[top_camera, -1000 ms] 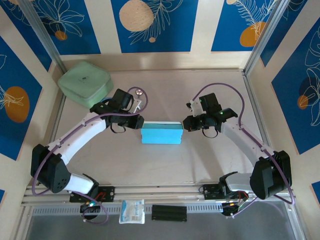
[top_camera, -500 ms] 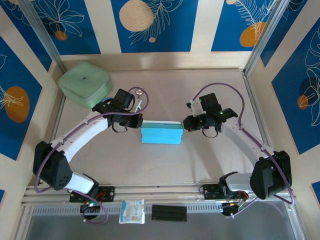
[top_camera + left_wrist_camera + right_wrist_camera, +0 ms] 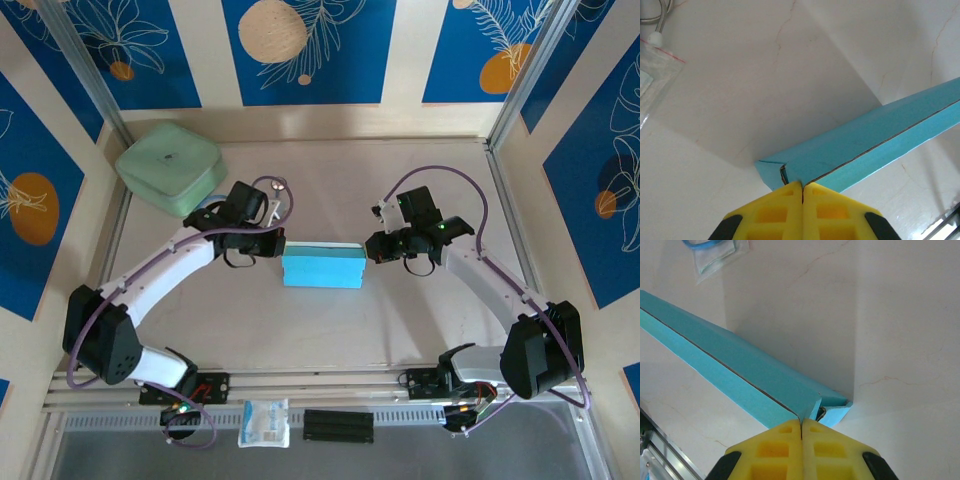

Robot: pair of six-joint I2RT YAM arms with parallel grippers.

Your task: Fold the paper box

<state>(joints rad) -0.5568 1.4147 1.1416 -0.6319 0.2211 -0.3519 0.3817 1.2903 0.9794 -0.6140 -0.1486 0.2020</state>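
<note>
- A mint-green case [image 3: 168, 165] sits in the far left corner, well apart from the box.
- The left gripper [image 3: 275, 245] is at the box's left end. In its wrist view the yellow fingers [image 3: 777, 210] are pressed flat together, tips touching the end corner. I cannot tell whether any card is pinched between them.
- The paper box [image 3: 322, 267] stands upright mid-table between the two grippers. It is a slim, closed teal rectangle with its long side running left to right and a thin pale strip along its far edge. Both wrist views show a dark seam along its length [image 3: 865, 140].
- The right gripper [image 3: 372, 248] is at the box's right end, jaws likewise closed tight. The end flap [image 3: 832, 412] there stands slightly ajar over a dark gap, and its inside is hidden.
- From above, the gripper bodies leave both box ends in view.
</note>
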